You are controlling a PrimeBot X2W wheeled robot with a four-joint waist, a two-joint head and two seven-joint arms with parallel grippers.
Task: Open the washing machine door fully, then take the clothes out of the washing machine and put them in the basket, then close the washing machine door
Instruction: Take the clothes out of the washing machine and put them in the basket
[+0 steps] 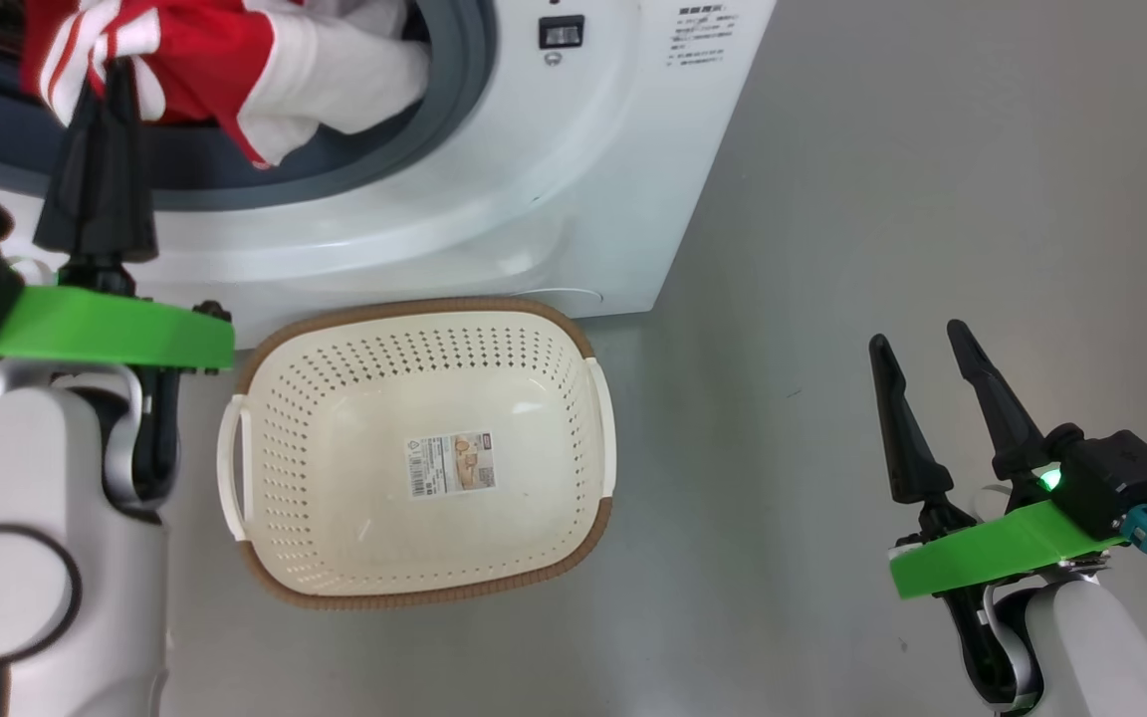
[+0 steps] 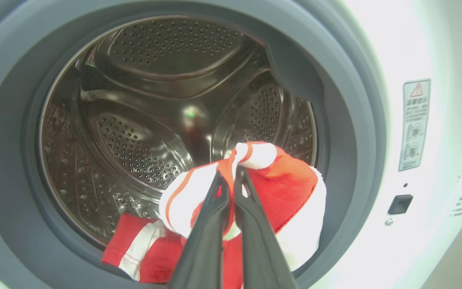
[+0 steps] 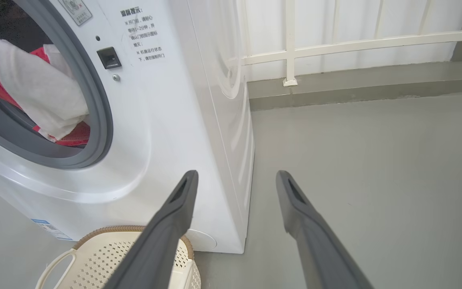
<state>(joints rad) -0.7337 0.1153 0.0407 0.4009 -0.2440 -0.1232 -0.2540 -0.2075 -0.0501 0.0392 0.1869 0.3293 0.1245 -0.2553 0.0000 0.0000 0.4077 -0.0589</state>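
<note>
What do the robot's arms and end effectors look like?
The left end effector and right end effector each have two long, tapering dark fingers on a bright green plate, atop pale forearms. The right carries a black box with green light.

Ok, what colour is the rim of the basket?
Brown with a woven look, on the cream basket; clearest in the head view.

head looks steeply down over basket (image 1: 335, 418); left wrist close into drum (image 2: 142, 152); right wrist low; washing machine (image 1: 554, 189) shared.
</note>
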